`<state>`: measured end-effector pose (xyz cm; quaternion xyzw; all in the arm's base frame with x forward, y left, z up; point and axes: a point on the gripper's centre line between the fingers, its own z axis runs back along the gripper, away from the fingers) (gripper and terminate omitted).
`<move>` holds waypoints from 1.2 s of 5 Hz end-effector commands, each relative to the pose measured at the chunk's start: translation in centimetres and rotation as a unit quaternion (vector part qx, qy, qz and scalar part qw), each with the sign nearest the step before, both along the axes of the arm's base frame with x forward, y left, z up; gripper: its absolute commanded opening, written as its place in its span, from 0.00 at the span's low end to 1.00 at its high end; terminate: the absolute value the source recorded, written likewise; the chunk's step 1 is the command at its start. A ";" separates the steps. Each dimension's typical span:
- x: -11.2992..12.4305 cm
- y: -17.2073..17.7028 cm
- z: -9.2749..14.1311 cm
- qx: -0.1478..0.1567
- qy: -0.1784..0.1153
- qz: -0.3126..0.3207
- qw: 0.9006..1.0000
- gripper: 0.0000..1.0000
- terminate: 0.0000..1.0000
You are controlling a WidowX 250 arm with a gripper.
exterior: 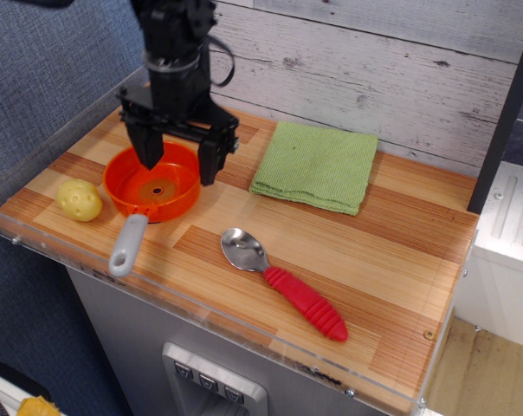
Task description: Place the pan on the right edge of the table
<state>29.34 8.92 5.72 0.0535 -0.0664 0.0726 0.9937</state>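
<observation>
The pan (153,184) is seen on the left part of the table (400,260), upright, with its grey handle pointing toward the front edge and a dark spot visible in the centre. The hand (178,160) is positioned over the pan's back rim, jaws spread wide and nothing gripped; one finger (146,146) is seen over the bowl interior, the other (209,161) outside the rim on the right, so the rim is straddled. Contact with the pan cannot be judged from this angle, possibly just above it. A yellow ball (79,199) is found just left of the pan, near it but apart. A spoon (283,282) with a red handle is laid diagonally at centre front, its metal bowl facing up and toward the pan, well apart from it. A green cloth (317,165) is folded flat at the back, right of the hand. The right edge of the table is seen far from the pan, with the spoon and cloth between.
</observation>
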 end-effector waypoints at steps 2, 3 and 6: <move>1.2 0.5 -2.0 -0.008 -0.036 -0.025 0.999 1.00 0.00; 1.2 0.5 -3.1 -0.012 -0.020 -0.022 0.999 1.00 0.00; 1.5 0.9 -3.3 -0.020 -0.014 -0.027 0.999 0.00 0.00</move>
